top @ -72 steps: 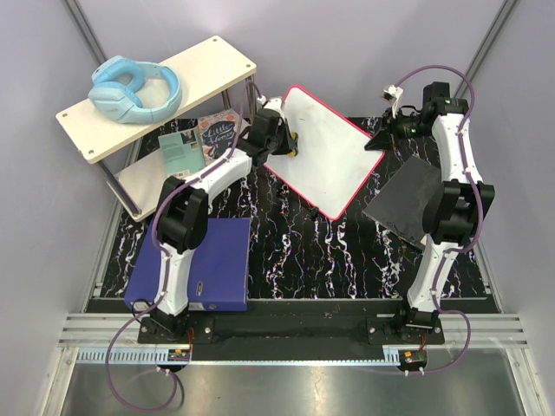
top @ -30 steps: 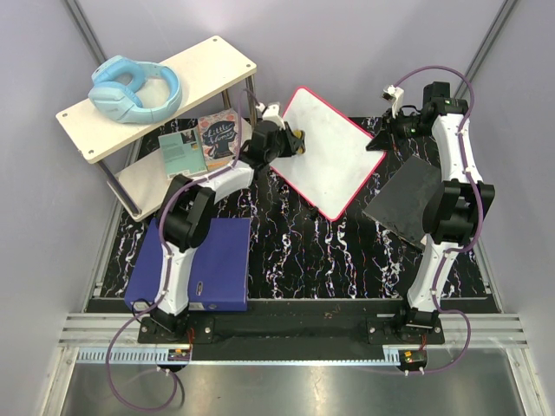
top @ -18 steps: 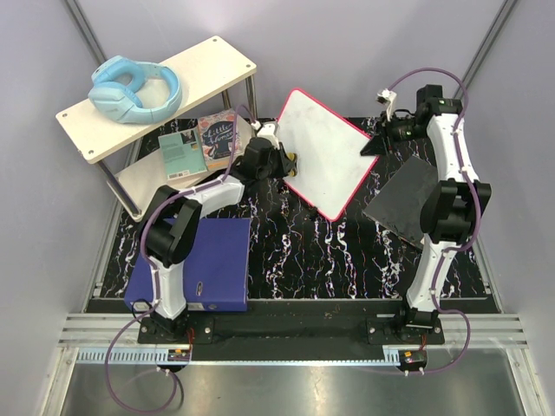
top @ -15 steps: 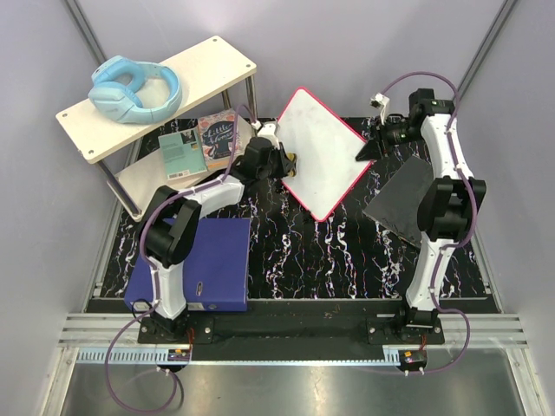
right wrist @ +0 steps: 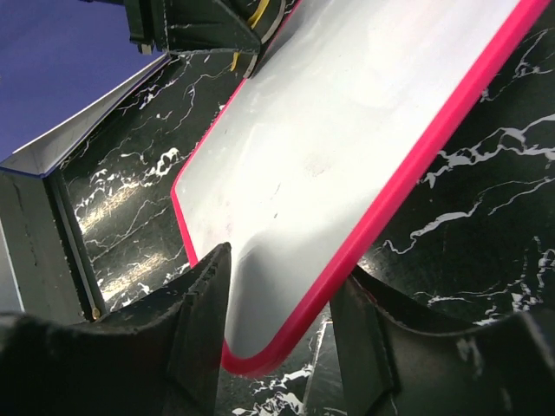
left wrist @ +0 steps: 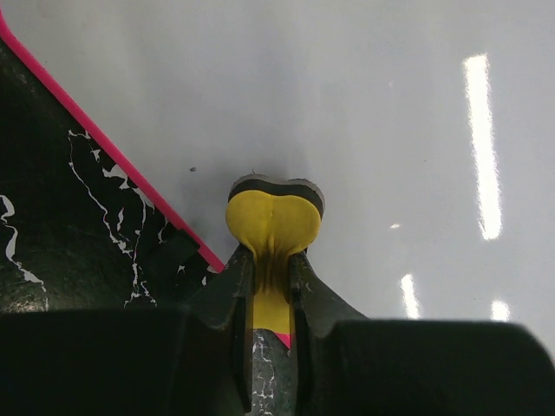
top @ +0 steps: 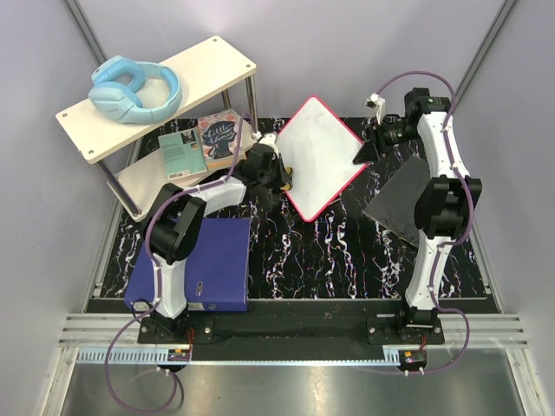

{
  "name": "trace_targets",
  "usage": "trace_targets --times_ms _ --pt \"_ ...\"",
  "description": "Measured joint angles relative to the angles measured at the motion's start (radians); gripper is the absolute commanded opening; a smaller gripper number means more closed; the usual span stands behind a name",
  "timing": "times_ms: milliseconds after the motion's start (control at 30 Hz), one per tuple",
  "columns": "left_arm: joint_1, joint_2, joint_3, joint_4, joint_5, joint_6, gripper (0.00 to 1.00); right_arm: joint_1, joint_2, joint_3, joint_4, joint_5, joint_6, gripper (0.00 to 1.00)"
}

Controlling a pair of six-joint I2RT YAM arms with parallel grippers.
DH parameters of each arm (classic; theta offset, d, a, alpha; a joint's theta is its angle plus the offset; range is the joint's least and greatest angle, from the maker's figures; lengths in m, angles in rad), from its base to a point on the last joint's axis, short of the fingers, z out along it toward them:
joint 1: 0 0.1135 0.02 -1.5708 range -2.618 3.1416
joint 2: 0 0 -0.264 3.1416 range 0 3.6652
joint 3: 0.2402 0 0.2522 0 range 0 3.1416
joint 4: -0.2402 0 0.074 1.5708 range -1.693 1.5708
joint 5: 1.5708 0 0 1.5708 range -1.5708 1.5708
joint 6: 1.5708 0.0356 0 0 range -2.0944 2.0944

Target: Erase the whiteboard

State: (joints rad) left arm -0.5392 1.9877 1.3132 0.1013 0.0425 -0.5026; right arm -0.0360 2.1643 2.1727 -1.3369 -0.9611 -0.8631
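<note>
The whiteboard (top: 319,156) has a pink-red frame and stands like a diamond at the back middle of the table, seemingly tilted. Its white face (left wrist: 364,104) shows no writing. My left gripper (top: 281,171) sits at the board's left edge. It is shut on a yellow eraser (left wrist: 273,224) whose dark-edged head presses on the board. My right gripper (top: 364,153) is at the board's right corner. In the right wrist view its jaws (right wrist: 282,276) stand open on either side of that rounded corner (right wrist: 260,351), with a gap on each side.
A dark grey cloth (top: 401,201) lies right of the board, under the right arm. A blue binder (top: 217,264) lies at the front left. A two-level shelf (top: 204,65) at the back left holds blue headphones (top: 134,89) above and books (top: 208,139) below.
My right gripper has opened and let go of the board's right corner. The board has swung and shifted left. My left gripper has slid nearer along its left edge, eraser still held.
</note>
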Motion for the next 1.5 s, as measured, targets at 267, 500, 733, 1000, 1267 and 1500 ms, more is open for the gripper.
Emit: trace_targets --times_ms 267,500,733,1000,1267,1500 --pt "-0.006 -0.001 -0.030 -0.003 0.006 -0.002 0.00 0.003 0.026 0.105 0.000 0.026 0.038 0.28" --pt "-0.044 -0.016 -0.064 -0.011 0.003 -0.003 0.00 -0.010 0.026 0.083 0.007 0.114 0.125 0.00" --pt "-0.081 -0.017 -0.064 -0.020 -0.025 -0.002 0.00 -0.018 0.026 0.082 -0.002 0.115 0.139 0.00" --pt "-0.095 -0.019 -0.069 -0.017 -0.024 0.010 0.00 -0.013 0.076 0.232 -0.049 0.104 0.158 0.00" --pt "-0.101 -0.039 -0.149 -0.009 -0.023 0.040 0.00 0.002 0.097 0.332 -0.059 0.105 0.187 0.00" --pt "-0.101 -0.060 -0.162 -0.003 -0.015 0.063 0.00 0.002 0.100 0.362 -0.067 0.102 0.206 0.00"
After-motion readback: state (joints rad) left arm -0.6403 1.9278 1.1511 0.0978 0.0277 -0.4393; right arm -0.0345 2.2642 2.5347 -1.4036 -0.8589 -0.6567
